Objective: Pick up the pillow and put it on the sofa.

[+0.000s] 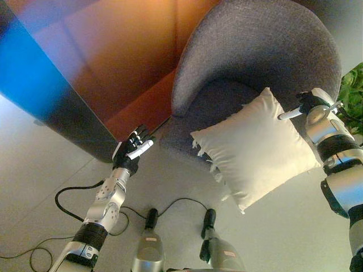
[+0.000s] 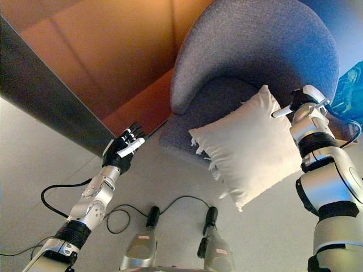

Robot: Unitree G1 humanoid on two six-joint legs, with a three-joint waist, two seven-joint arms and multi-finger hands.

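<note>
Against the front edge of the grey sofa (image 1: 255, 56), cream pillow (image 1: 258, 150), tilted, overhanging the floor (image 1: 45, 170), right robot hand open at its right side; left robot hand (image 1: 131, 150) relaxed, empty; risk: one-corner hold slipping, pillow dropping off the seat.

Surroundings: pale floor, dark wall, one plant

A light grey floor (image 1: 51, 170) fills the lower part of both views. Beyond it, across the upper left, stands a wall (image 2: 51, 113) with a dark lower band and an orange-brown panel (image 1: 113, 62) above, marked by thin seams. At the far right edge, green leaves of a plant (image 1: 353, 90) show, partly cut off by the frame.
</note>
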